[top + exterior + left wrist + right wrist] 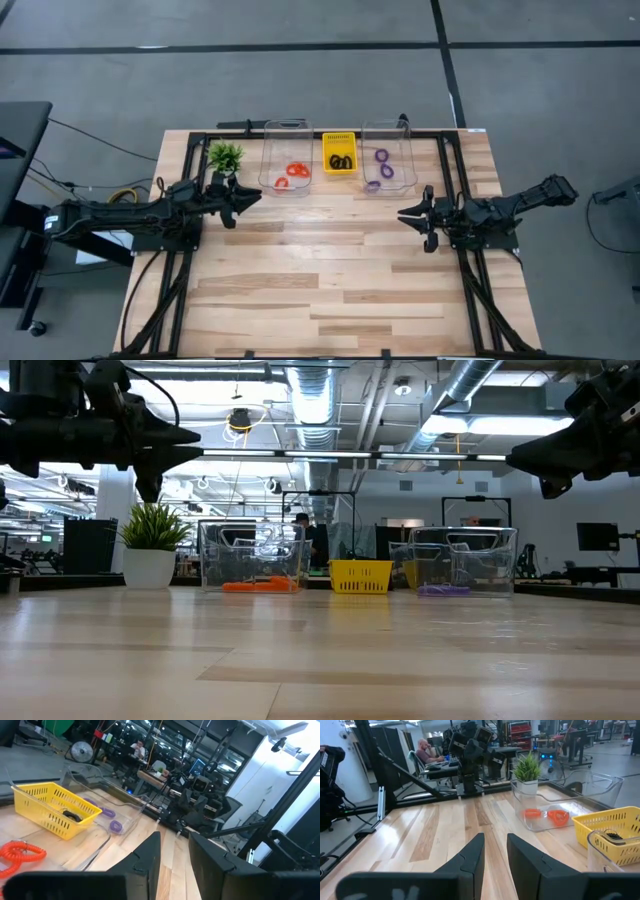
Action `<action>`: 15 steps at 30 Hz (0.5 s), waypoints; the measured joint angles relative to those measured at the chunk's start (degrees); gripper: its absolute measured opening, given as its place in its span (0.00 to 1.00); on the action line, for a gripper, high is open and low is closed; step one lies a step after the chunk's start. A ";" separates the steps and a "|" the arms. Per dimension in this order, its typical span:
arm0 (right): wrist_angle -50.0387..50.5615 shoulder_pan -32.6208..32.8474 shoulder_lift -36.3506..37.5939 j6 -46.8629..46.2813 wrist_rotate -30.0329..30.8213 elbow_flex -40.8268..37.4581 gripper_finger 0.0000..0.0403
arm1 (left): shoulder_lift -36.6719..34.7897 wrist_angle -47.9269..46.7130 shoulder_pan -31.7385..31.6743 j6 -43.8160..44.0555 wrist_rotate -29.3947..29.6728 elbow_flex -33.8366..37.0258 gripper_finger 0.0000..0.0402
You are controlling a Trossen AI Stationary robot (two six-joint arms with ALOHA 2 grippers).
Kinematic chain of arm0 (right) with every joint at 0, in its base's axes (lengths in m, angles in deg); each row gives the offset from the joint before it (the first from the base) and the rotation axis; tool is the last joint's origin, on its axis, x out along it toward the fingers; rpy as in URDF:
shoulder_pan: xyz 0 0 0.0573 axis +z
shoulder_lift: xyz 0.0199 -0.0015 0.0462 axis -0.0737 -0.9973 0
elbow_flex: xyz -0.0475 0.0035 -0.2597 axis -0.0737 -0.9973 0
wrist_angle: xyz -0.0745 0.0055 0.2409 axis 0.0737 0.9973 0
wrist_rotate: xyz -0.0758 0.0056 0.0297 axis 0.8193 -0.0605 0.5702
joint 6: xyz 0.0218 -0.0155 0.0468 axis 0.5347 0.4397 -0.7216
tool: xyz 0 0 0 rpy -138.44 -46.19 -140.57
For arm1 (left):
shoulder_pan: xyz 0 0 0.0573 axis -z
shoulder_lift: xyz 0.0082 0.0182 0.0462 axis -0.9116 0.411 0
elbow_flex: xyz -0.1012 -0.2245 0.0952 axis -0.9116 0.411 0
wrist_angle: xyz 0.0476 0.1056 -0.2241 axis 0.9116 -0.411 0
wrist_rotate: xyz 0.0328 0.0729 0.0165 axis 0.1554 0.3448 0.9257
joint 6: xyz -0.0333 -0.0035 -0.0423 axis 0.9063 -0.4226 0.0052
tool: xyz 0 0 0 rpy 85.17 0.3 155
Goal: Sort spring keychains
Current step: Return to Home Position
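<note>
Red spring keychains lie in the left clear bin. Black ones sit in the yellow basket, and purple ones in the right clear bin. My left gripper hovers above the table just left of the red bin, fingers a little apart and empty. My right gripper hovers over the table's right part, near side of the purple bin, also slightly open and empty. In the left wrist view the red coils, black coils and purple coils show.
A small green plant in a white pot stands at the far left, close to my left gripper. The three containers line the far edge. A black frame runs along the table's sides. Bare wood spans the middle and near part.
</note>
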 joint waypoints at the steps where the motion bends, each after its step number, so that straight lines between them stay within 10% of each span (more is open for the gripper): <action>1: 0.01 0.00 0.00 0.00 0.00 0.00 0.18 | -0.31 -0.01 0.00 0.00 0.01 0.00 0.25; 15: 0.02 0.00 0.00 -0.02 0.02 0.00 0.18 | -3.11 0.03 0.00 0.00 0.01 0.00 0.25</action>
